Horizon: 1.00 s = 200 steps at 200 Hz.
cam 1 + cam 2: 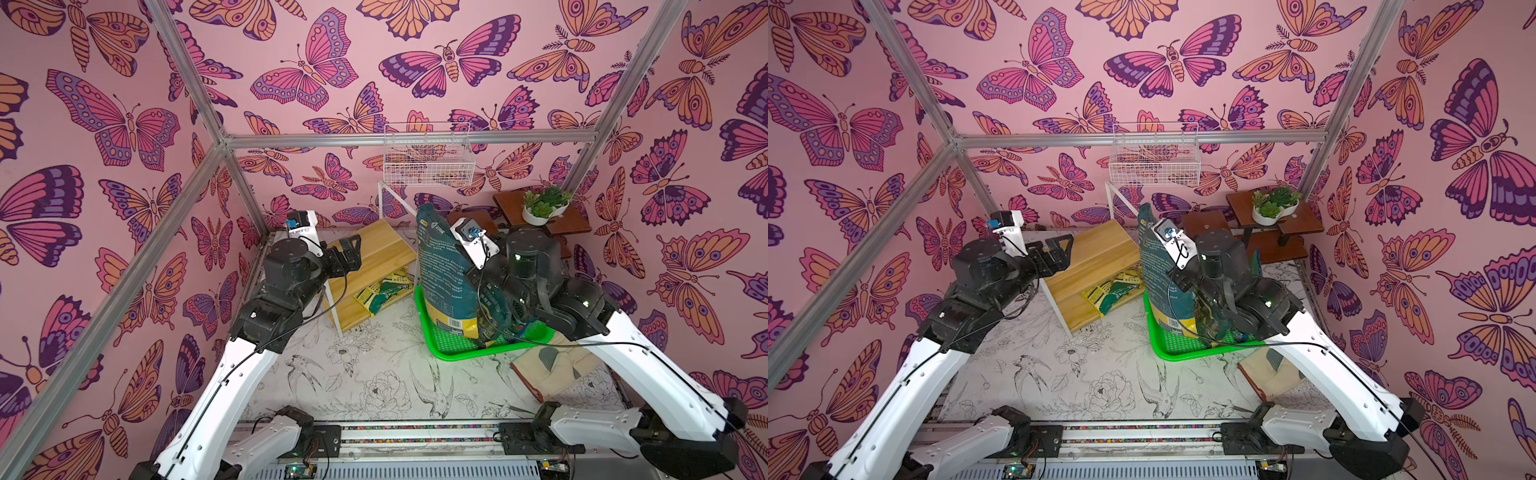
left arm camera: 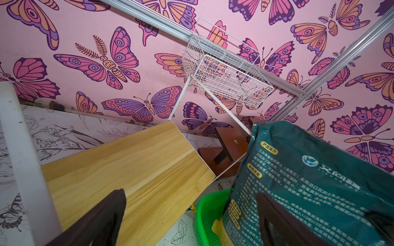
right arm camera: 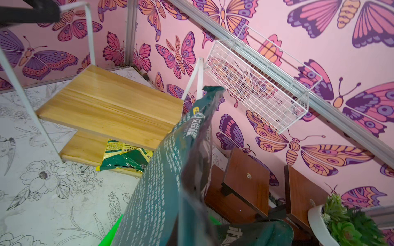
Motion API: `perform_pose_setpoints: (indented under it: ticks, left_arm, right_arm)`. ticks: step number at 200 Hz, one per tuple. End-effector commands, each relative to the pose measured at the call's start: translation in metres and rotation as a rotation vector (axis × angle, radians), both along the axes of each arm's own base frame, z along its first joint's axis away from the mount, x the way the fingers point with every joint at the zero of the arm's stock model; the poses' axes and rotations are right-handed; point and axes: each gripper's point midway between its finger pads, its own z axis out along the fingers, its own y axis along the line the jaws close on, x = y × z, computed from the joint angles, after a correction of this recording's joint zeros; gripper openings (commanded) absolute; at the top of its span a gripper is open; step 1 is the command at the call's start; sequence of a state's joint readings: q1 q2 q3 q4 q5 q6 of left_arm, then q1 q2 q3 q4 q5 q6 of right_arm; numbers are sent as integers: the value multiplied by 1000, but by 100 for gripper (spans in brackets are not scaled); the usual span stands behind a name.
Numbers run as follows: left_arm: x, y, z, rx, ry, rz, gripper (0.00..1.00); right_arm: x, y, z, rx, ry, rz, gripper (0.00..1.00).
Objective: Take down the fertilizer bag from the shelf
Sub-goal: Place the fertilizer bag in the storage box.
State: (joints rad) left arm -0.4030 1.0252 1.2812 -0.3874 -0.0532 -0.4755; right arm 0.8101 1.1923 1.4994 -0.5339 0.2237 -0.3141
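Counter [image 1: 374, 374]: floral-printed surface filling the lower middle of both top views; everything stands on it.
Shelf [image 1: 386, 249]: centre of the top views, just left of the bag. Its upper board is bare, so I judge the take-down nearly done.
Fertilizer bag [image 1: 440, 266]: the tall teal bag right of centre, upright with its foot in the green tray. It is beside the shelf, not on it, and probably stands only because it is held.
Green tray [image 1: 451, 343]: lower right of centre, under the bag; its rim should stop the foot from sliding.
Right gripper [image 1: 473, 278]: at the bag's right flank, largely hidden by its own wrist. The jaws are pressed fully together, seemingly pinching the bag's thin film, which would explain so tight a closure.
Left gripper [image 2: 190, 194]: left of centre, over the upper board, jaws wide and empty; likely waiting to steady the bag.
Small yellow-green packet [image 1: 384, 293]: lies on the lower board, untouched.
Risk: the floppy bag may slump once released.
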Motion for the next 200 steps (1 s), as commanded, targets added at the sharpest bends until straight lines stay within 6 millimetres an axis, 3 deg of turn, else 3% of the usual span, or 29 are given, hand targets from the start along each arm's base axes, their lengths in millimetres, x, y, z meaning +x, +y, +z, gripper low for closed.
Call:
perform_pose_setpoints:
  ticks: [1, 38, 74, 142, 200]
  left_arm:
    - [0, 0, -3, 15, 2, 8, 100]
    - [-1, 3, -4, 22, 1, 18, 100]
    - [0, 4, -7, 29, 5, 26, 100]
    - [1, 4, -6, 29, 2, 26, 100]
    - [-2, 5, -4, 19, -3, 29, 100]
  right_arm:
    - [5, -26, 79, 284, -165, -58, 0]
    - [17, -30, 66, 315, -143, -78, 0]
    - [8, -29, 70, 349, -136, -43, 0]
    - [-13, -48, 67, 409, -143, -57, 0]
    - [-4, -46, 50, 394, -127, -79, 0]
